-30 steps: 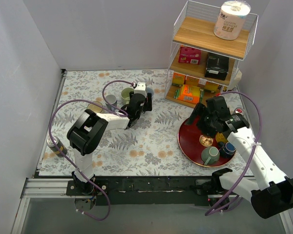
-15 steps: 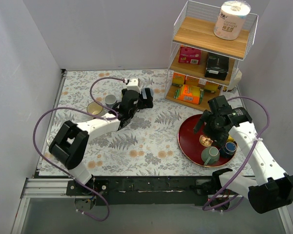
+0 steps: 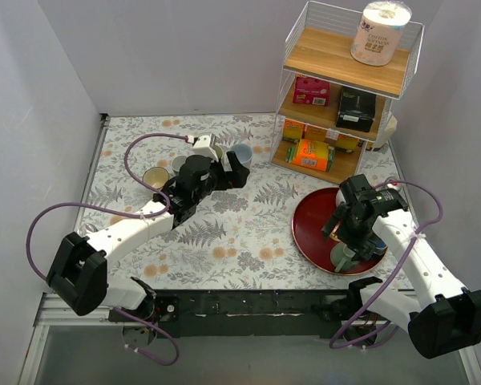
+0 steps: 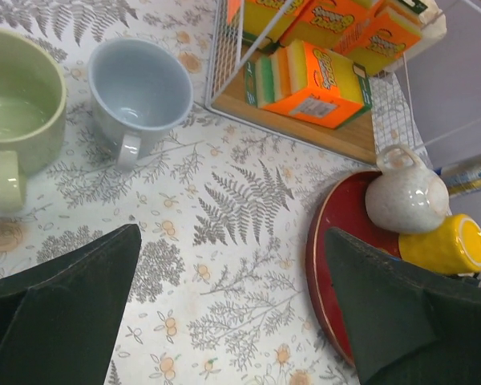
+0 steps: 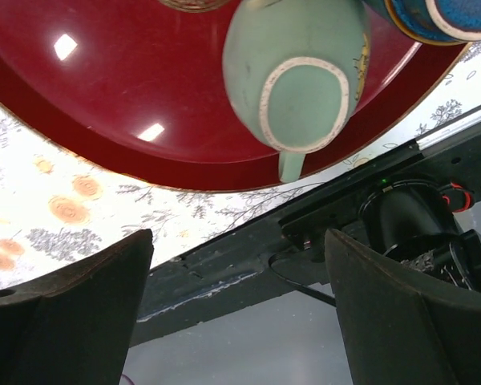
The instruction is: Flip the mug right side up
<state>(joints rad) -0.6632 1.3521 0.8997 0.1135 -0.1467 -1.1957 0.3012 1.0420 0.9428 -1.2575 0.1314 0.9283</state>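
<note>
Where right claw [image 5: 236,237] hovers, inverted mug [image 5: 297,80] beneath

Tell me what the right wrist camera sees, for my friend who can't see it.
A pale green mug sits upside down on a shiny red tray, its base facing up and its handle pointing toward the bottom of the picture. The right gripper hangs open above it, one dark finger at each lower corner.

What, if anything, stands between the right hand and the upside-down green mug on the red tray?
Nothing visible. The open right hand hangs directly over the green mug, base up; the blue cup sits beside it.
</note>
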